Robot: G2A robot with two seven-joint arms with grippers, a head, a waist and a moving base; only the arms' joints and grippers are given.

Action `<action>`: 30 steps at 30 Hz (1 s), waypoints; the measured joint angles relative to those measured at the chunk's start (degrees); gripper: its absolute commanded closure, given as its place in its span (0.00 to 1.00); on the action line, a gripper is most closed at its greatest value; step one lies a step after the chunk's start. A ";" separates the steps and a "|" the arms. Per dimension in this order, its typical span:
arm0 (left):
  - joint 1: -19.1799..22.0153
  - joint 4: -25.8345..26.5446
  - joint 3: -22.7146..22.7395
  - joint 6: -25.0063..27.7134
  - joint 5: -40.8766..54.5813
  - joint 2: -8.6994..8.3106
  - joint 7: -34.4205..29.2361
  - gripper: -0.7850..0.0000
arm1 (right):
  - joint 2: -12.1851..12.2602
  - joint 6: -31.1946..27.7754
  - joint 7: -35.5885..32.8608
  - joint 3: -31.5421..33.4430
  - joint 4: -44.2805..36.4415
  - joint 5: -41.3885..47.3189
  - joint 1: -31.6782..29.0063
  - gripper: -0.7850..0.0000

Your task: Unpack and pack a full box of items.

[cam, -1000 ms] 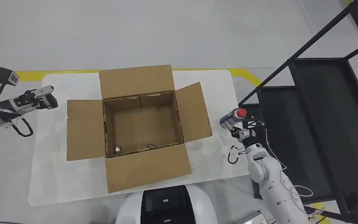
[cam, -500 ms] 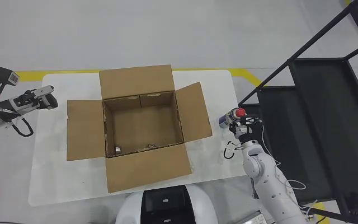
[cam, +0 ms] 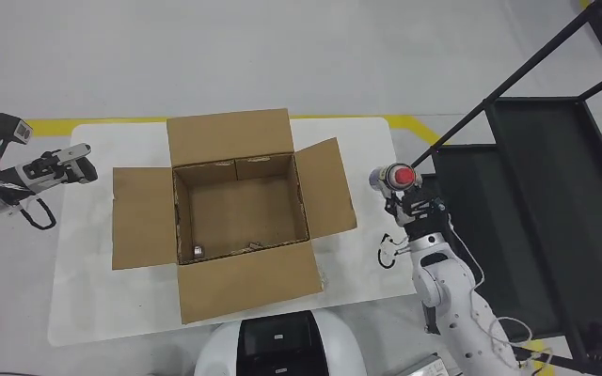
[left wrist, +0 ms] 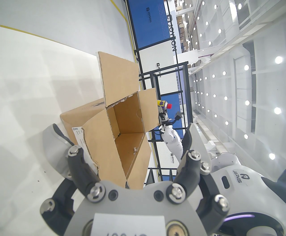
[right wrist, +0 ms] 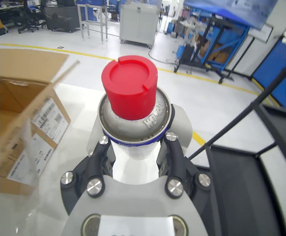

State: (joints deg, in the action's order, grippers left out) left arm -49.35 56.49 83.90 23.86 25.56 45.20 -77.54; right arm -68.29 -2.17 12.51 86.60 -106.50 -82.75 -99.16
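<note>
Barcode stickers (right wrist: 50, 120) on the box (right wrist: 26, 64), embossed lettering (right wrist: 154, 118) on the can (right wrist: 134, 131) I grip, logos (left wrist: 149, 18) on blue panels (left wrist: 156, 33).

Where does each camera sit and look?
Top view: above the arms, facing down at the table and open box; left claw and right claw show.
Left wrist view: on the left arm, facing into the box; the open left claw shows.
Right wrist view: on the right arm, facing along the spray can the right claw grips.
Shared: all show box and spray can.
</note>
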 measured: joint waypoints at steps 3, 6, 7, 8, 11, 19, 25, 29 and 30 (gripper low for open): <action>0.00 0.00 0.00 0.00 0.00 0.00 0.00 0.00 | 0.25 -1.60 -3.71 -1.59 -7.91 -8.11 0.13 1.00; 0.00 0.00 0.00 0.00 0.00 0.00 0.00 0.00 | 0.19 -3.99 -7.70 -4.90 -11.48 -13.43 3.45 1.00; 0.00 0.00 0.00 0.00 0.00 0.00 0.00 0.00 | 0.12 -4.83 -8.85 -6.16 -11.70 -14.64 4.92 1.00; 0.00 0.00 0.00 0.00 0.00 0.00 0.00 0.00 | 0.03 -5.64 -9.94 -7.57 -11.70 -15.74 6.51 1.00; 0.00 0.00 0.00 0.00 0.00 0.00 0.00 0.00 | -0.48 -8.64 -13.49 -13.20 -10.53 -18.37 12.08 1.00; 0.00 0.00 0.00 0.00 0.00 0.00 0.00 0.00 | -3.70 -12.22 -27.22 -30.91 0.37 -20.84 27.38 1.00; 0.00 0.00 0.00 0.00 0.00 0.00 0.00 0.00 | -6.85 -9.11 -37.63 -39.80 9.73 -21.24 36.06 1.00; 0.00 0.00 0.00 0.00 0.00 0.00 0.00 0.00 | -8.94 -8.43 -43.22 -43.78 15.84 -19.66 40.42 0.00; 0.00 0.00 0.00 0.00 0.00 0.00 0.00 0.00 | -9.60 -8.47 -44.53 -44.82 17.66 -18.80 41.73 0.00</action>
State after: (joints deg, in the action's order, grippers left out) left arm -49.35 56.49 83.90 23.86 25.56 45.20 -77.54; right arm -77.89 -10.64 -32.02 41.78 -88.84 -101.55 -57.42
